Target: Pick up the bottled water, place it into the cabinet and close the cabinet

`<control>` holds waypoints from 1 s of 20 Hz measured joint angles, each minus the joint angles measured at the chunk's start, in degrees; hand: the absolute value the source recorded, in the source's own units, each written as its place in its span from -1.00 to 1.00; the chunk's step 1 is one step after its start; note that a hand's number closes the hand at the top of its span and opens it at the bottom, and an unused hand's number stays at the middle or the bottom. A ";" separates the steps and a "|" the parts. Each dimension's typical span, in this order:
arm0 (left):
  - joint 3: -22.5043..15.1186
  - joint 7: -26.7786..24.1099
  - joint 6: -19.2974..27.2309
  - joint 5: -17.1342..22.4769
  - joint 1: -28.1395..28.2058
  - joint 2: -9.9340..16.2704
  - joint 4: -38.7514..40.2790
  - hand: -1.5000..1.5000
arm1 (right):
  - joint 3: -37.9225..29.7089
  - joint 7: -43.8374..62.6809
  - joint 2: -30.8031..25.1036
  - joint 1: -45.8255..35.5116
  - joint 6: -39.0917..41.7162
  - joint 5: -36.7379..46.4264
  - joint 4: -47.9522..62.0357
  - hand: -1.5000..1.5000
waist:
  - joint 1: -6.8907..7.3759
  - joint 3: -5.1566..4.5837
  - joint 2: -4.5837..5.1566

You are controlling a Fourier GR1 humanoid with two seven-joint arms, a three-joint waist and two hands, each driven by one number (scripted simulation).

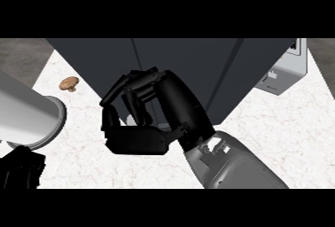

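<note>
The dark cabinet fills the top middle of the head view, and its door stands open. No bottled water shows anywhere. My right hand is in front of the cabinet's lower front face. Its fingers are curled down toward the thumb, and the dark cabinet door and the pale end of its handle show in the gap between them. My left hand is a dark shape at the lower left edge, below a tall grey cylinder on the counter, and it is too cut off to read.
A small brown mushroom lies on the white marble counter left of the cabinet. A grey appliance stands at the back right, beside the cabinet.
</note>
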 measured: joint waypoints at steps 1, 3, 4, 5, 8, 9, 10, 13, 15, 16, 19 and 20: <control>0.30 0.30 0.01 0.14 0.24 0.11 -0.54 1.00 | -1.75 -1.73 0.17 -0.97 1.43 -1.84 3.09 1.00 | -0.06 0.02 0.01; 1.32 0.69 -0.70 0.81 1.15 0.58 -1.26 1.00 | -5.70 -4.99 0.14 -2.99 4.91 -4.60 9.01 1.00 | -0.26 0.06 -0.01; 2.12 0.32 -1.47 0.99 2.53 0.95 -2.00 1.00 | -7.01 -6.34 0.18 -3.74 6.25 -5.17 11.48 1.00 | -0.39 0.09 -0.11; 2.05 0.11 -1.41 0.56 2.94 0.53 -2.10 1.00 | -8.78 -7.22 -0.35 -4.81 8.24 -6.34 13.74 1.00 | -0.54 0.06 -0.17; 2.80 -0.70 -2.75 0.24 3.17 0.15 -0.41 1.00 | -11.07 -12.28 -0.37 -6.09 13.63 -8.59 19.14 1.00 | -0.68 -0.06 -1.02; 2.79 -0.73 -2.81 0.09 2.98 -0.04 -0.33 1.00 | -11.46 -14.19 -0.18 -6.24 15.35 -9.28 20.62 1.00 | -0.56 -0.11 -1.35; 3.07 -0.85 -3.28 0.04 3.09 0.12 -0.23 1.00 | -11.61 -15.65 0.18 -6.58 16.43 -9.51 21.99 1.00 | -0.44 -0.19 -1.61; 3.38 -0.87 -4.27 0.01 3.35 0.41 -0.37 1.00 | -12.19 -18.05 0.28 -7.82 19.95 -10.81 25.12 1.00 | 0.18 -0.48 -2.02; 3.39 -0.55 -4.46 0.03 3.19 0.50 -0.45 1.00 | -12.56 -19.22 -0.13 -8.44 22.23 -11.61 26.61 1.00 | 0.39 -0.60 -2.15; 3.44 -0.41 -4.50 -0.04 2.83 0.55 -0.31 1.00 | -12.64 -19.93 -0.25 -8.80 23.19 -11.78 27.35 1.00 | 0.40 -0.62 -2.16; 3.18 0.00 -4.08 -0.29 2.11 0.21 -0.55 1.00 | -12.94 -22.54 -0.77 -9.35 25.83 -12.10 29.05 1.00 | 0.66 -0.86 -2.20; 3.40 0.15 -4.16 -0.18 2.07 0.39 -0.53 1.00 | -13.01 -23.03 -0.93 -9.54 26.45 -12.17 29.55 1.00 | 0.75 -0.88 -2.23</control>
